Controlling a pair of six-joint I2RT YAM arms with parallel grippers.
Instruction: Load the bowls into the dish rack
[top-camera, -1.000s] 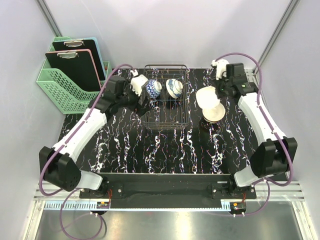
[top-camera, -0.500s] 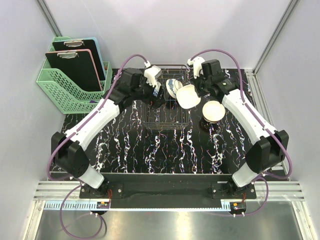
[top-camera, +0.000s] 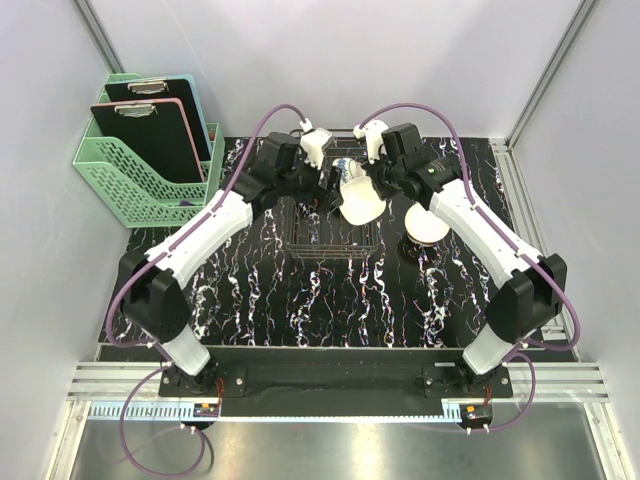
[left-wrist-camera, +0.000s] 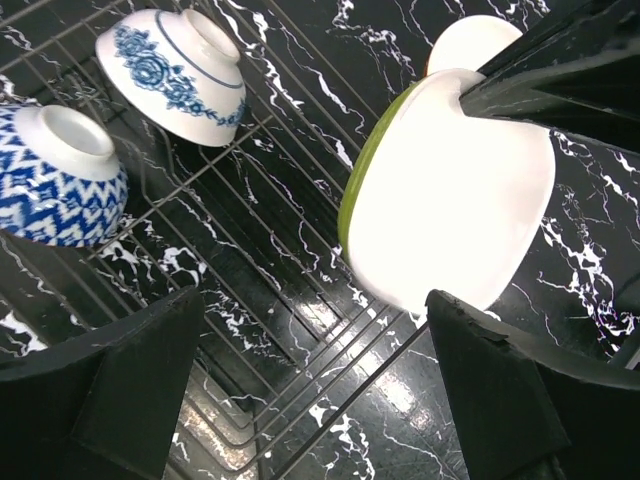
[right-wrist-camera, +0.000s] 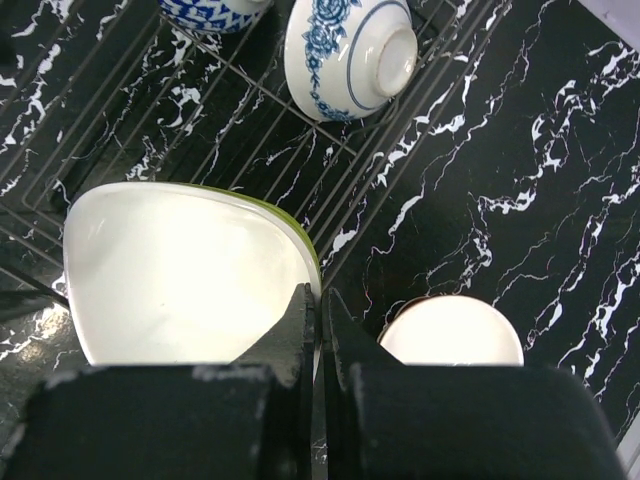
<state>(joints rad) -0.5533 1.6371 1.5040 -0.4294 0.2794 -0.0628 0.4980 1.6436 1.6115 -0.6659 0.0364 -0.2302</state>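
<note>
rack (top-camera: 330, 232): dark wire, mid-table | zigzag bowl (left-wrist-camera: 60, 175): blue-white, tipped on its side, rack's far left | floral bowl (left-wrist-camera: 175, 60): blue-white, tipped, just right of it | green bowl (left-wrist-camera: 450, 200): white inside, tilted, aloft over rack's right side | pale bowl (top-camera: 427, 222): upright on table, right of rack

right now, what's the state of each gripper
left gripper: open, holding nothing
right gripper: shut on the rim of the lime green bowl

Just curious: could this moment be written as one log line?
right gripper: shut on lime green bowl, over dish rack | left gripper: open, empty | racked: two blue-patterned bowls
</note>
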